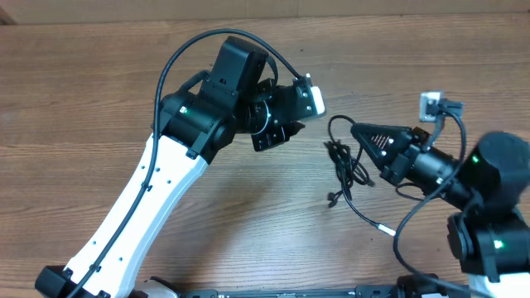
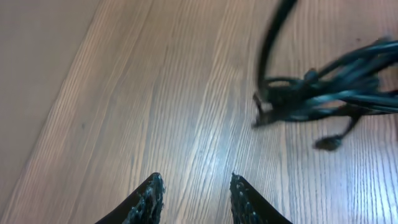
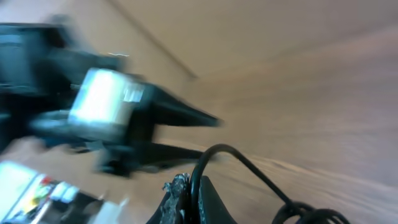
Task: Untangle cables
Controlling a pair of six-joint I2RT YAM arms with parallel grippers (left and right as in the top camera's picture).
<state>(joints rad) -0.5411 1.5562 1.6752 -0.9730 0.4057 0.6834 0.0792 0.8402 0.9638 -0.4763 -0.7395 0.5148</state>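
The cables (image 1: 344, 161) are a small tangle of thin black cords hanging above the wooden table, right of centre, with a silver-tipped end (image 1: 384, 228) trailing toward the front. My right gripper (image 1: 358, 131) is shut on a loop of one cable; in the right wrist view the cord (image 3: 214, 155) arches up from between its fingers (image 3: 193, 190). My left gripper (image 1: 290, 132) is open and empty, a little left of the tangle. In the left wrist view its fingers (image 2: 194, 186) frame bare wood, with the tangle (image 2: 323, 93) ahead to the right.
A small grey-and-white camera sits at the right, on the right arm. The left arm's body (image 1: 207, 108) spans the table's left half. The table's far edge (image 1: 265, 16) meets a pale wall.
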